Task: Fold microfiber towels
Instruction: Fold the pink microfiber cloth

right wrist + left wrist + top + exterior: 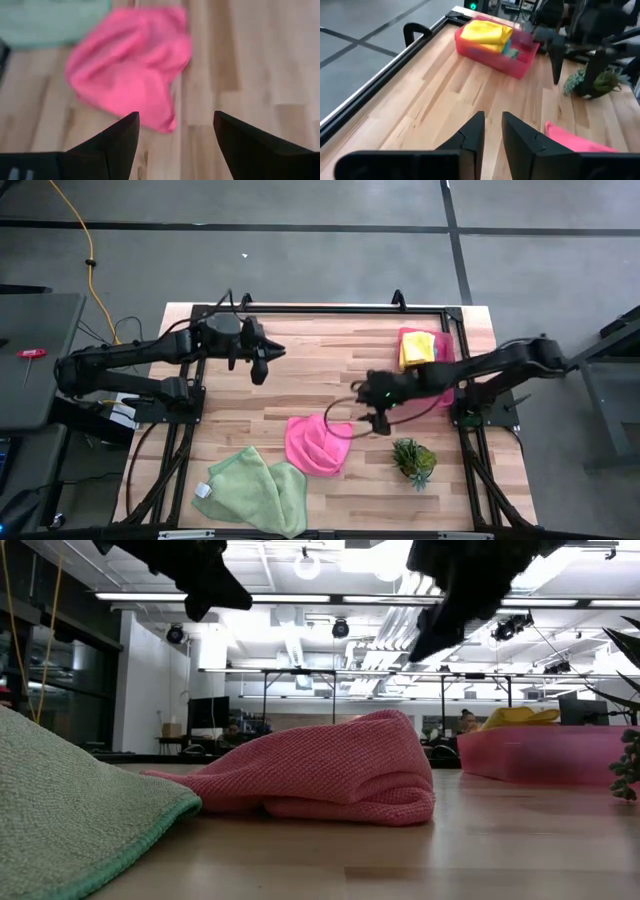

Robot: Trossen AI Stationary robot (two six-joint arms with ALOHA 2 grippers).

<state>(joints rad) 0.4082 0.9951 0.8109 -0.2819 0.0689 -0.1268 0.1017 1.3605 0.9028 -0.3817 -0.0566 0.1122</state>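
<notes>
Now your right end effector (175, 132) is hovering with fingers spread apart above the crumpled pink towel (317, 444) lying mid-tabletop (300, 375), while your left end effector (492, 132) is hanging nearly closed, holding nothing.

left tool (268, 356) raised, fingers narrowly apart, right tool (377, 416) spread wide, empty

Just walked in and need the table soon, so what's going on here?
Two robot arms are folding towels. The pink towel lies crumpled mid-table, held by neither arm. The right gripper hangs open just above its edge; the left gripper hovers empty farther back, fingers slightly apart. One green towel waits at the front, and a yellow towel sits in the pink tray.
</notes>
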